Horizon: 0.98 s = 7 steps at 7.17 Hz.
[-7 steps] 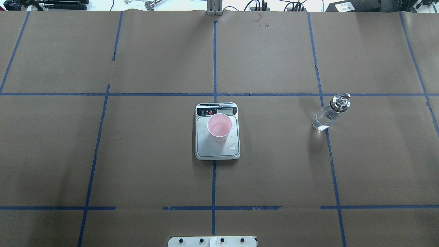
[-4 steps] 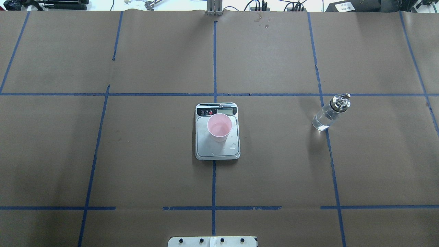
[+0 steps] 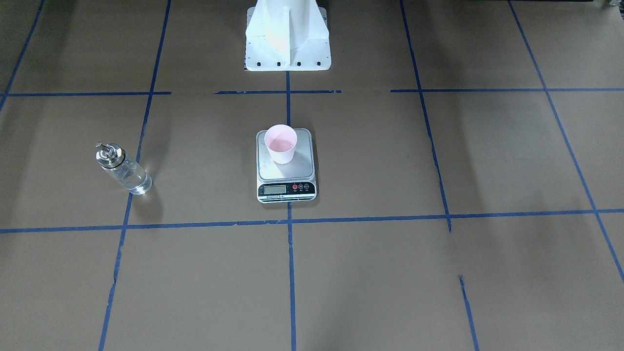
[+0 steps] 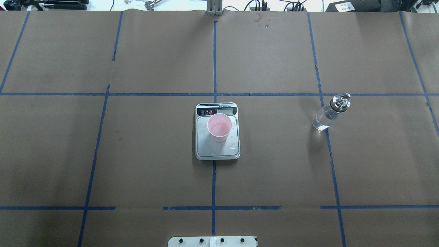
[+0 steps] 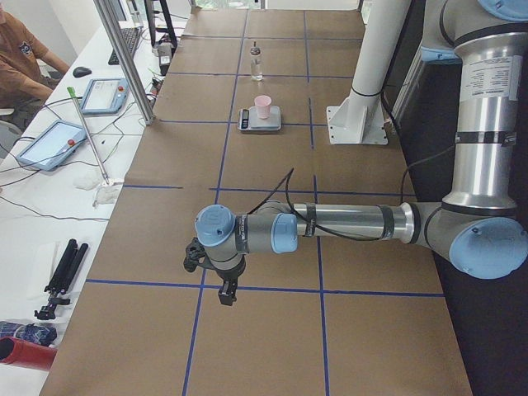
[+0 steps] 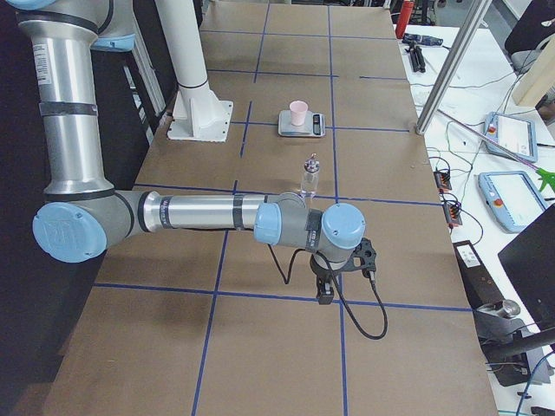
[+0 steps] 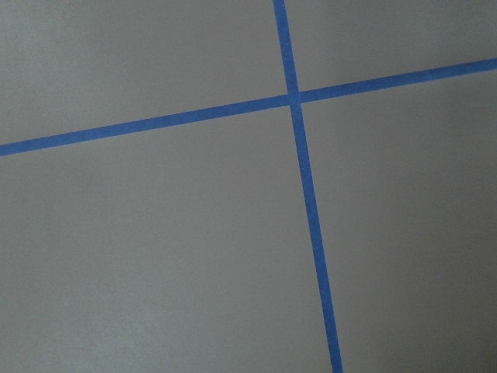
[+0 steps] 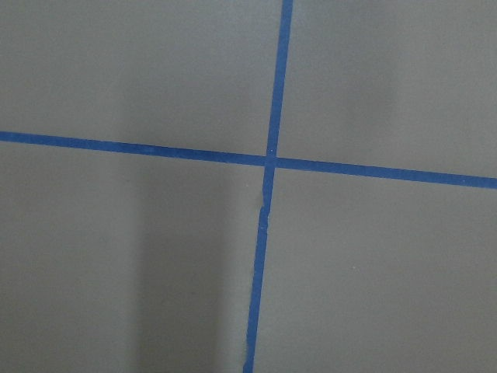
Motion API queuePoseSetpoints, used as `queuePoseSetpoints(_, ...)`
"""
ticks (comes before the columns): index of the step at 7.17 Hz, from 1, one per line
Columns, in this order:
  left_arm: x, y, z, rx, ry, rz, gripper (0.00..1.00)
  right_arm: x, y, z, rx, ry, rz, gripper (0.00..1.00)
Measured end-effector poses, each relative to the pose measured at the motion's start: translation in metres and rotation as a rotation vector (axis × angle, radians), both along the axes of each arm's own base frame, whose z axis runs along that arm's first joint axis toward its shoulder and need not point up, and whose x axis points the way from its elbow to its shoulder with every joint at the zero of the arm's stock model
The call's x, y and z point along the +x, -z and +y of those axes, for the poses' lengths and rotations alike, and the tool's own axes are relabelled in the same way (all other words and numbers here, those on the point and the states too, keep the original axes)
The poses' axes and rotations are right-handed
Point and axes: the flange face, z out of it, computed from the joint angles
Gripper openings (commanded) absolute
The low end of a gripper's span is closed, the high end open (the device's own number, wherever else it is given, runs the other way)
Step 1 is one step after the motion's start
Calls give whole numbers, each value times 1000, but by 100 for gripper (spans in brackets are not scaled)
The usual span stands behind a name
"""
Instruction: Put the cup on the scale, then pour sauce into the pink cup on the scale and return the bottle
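The pale pink cup (image 4: 219,127) stands upright on the silver scale (image 4: 217,151) at the table's middle, with a little liquid in it. They also show in the front view: the cup (image 3: 280,143) and the scale (image 3: 303,166). The clear glass bottle (image 4: 328,115) with its silver spout cap stands upright on the robot's right, apart from the scale, with clear sauce in its lower part. My left gripper (image 5: 224,295) and right gripper (image 6: 325,295) hang far from these at the table's ends. They show only in the side views, so I cannot tell whether they are open or shut.
Small drops of liquid (image 4: 233,146) lie on the scale's platform. The white robot base (image 3: 286,39) stands behind the scale. Blue tape lines cross the brown table cover. Tablets (image 5: 101,95) and cables lie on the white side table, with an operator at its edge.
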Motion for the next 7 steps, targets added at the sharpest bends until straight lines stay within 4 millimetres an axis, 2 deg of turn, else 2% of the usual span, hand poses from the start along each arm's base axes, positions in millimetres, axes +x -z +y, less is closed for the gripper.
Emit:
queuePoseSetpoints(2,0,2,-1,3,1,-1,100,3,-10,6,18,-33,49,100)
queuePoseSetpoints(7,-1,16,-11,-43,117,-4,100,3,-8,4,-8,-87,50,100)
